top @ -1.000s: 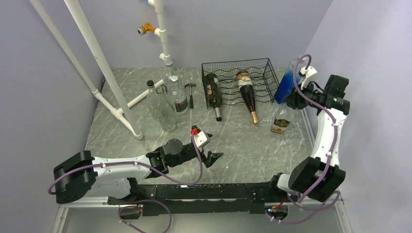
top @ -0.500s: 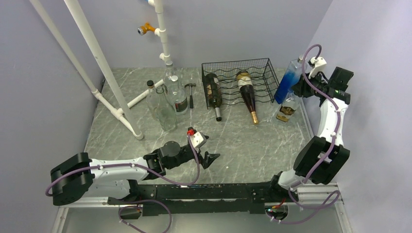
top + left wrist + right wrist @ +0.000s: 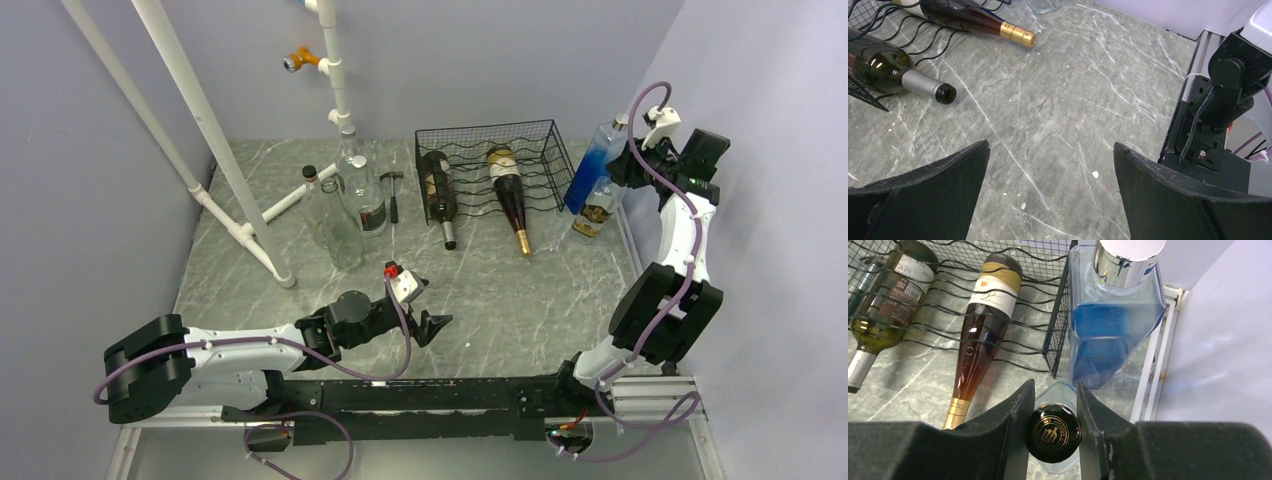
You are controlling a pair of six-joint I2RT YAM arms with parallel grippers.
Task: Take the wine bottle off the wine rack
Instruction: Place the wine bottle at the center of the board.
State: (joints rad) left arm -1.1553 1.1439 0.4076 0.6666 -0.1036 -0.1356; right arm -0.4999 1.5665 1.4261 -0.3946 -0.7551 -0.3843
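Where the grey, stone-look desk (image 3: 1058, 100) meets its far edge, nearer the far right corner, sits the wine rack (image 3: 556, 160), a box of thin black wire with wavy rows. Two wine bottles lie flat in it, side by side, with their necks poking out toward the near edge. The green wine bottle (image 3: 437, 190) on the left is dark and shiny, with a silver neck. The brown wine bottle (image 3: 508, 190) on the right is long and smooth, with a cream label and gold foil on its tip. Just past the rack's right wall, by the right edge, stands a blue bottle (image 3: 1113, 335) with flat see-through sides and a shiny round silver top.

The right hand (image 3: 1054, 407) is by that blue bottle, just right of the rack. Its two black fingers are pinched narrow on the round black cap of a small clear bottle (image 3: 592, 212). I cannot tell if that bottle touches the desk. The brown wine bottle is near this hand, on the other side of the rack wall.

The left hand (image 3: 1050, 146) is low by the middle of the near edge, its fingers spread wide. Both wine bottles are well apart from it, necks pointing its way
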